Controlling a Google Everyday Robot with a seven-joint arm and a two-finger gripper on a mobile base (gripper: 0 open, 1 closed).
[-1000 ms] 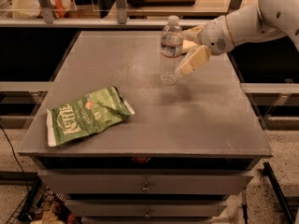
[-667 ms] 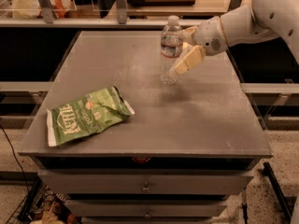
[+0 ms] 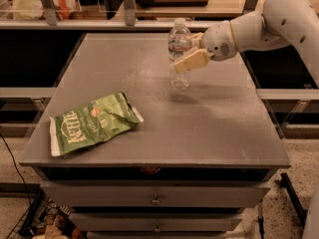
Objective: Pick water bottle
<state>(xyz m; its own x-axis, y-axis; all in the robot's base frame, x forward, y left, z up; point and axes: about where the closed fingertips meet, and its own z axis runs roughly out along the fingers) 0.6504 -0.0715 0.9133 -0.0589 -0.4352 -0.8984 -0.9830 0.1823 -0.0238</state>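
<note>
the small clear ribbed plastic water bottle (image 3: 177, 45) stands upright, long axis vertical, at the back middle of the grey table (image 3: 224, 128). the cream two-finger gripper (image 3: 182, 53) reaches in from its right, jaws still closing around its label band.

One water bottle (image 3: 178, 54), one gripper (image 3: 182, 53) (closing around that bottle, at the table's one o'clock), one green chip bag (image 3: 92, 122) at eight o'clock, one table (image 3: 224, 128), two drawer knobs (image 3: 156, 200).

Glossy white rounded arm (image 3: 279, 19) with dark dots, cream-fingered gripper (image 3: 181, 52) at tip.
</note>
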